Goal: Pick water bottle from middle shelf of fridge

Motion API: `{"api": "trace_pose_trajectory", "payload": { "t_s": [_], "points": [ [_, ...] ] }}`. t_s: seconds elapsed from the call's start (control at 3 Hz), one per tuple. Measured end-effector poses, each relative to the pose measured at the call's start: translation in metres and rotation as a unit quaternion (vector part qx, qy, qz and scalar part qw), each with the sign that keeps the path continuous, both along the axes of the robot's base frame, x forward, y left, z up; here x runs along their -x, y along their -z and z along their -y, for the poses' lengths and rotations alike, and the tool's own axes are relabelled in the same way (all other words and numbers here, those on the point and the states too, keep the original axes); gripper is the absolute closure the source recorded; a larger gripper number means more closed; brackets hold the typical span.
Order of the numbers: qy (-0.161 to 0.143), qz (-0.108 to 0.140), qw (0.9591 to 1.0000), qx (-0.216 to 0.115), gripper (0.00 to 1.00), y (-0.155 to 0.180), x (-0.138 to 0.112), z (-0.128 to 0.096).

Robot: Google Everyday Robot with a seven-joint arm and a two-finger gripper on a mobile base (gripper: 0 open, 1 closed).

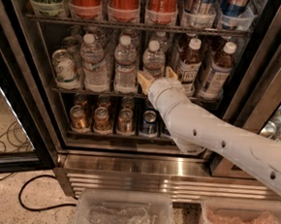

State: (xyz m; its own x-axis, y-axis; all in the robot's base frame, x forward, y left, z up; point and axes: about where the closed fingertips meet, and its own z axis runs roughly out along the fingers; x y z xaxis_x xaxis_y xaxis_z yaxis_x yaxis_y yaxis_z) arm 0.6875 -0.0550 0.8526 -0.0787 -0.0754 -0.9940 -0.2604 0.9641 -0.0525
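The fridge [259, 79] stands open. Its middle shelf [98, 92] holds three clear water bottles with white caps in front: left [92, 64], middle [125, 64] and right [154, 60]. Two brown tea bottles [189, 64] stand further right. My gripper [158, 77] is at the shelf's front. Its tan fingers [144, 81] are spread open on either side of the lower part of the right water bottle. The white arm [216, 134] reaches in from the lower right and hides that bottle's base.
A tilted can [64, 69] sits at the shelf's left end. Red cola cans [124, 1] stand on the rack above, small cans [102, 119] on the rack below. The steel base grille [140, 182], two clear bins [122, 214] and a black cable [31, 198] lie below.
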Motion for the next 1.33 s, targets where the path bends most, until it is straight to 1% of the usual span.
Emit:
{"api": "trace_pose_trajectory", "payload": {
  "t_s": [0.33, 0.67, 1.33],
  "points": [
    [-0.002, 0.001, 1.0, -0.001, 0.32, -0.0013, -0.0066, -0.0018],
    [-0.005, 0.004, 1.0, -0.001, 0.51, -0.0037, -0.012, -0.0052],
    [-0.006, 0.005, 1.0, 0.001, 1.0, -0.0041, -0.0143, -0.0069]
  ]
}}
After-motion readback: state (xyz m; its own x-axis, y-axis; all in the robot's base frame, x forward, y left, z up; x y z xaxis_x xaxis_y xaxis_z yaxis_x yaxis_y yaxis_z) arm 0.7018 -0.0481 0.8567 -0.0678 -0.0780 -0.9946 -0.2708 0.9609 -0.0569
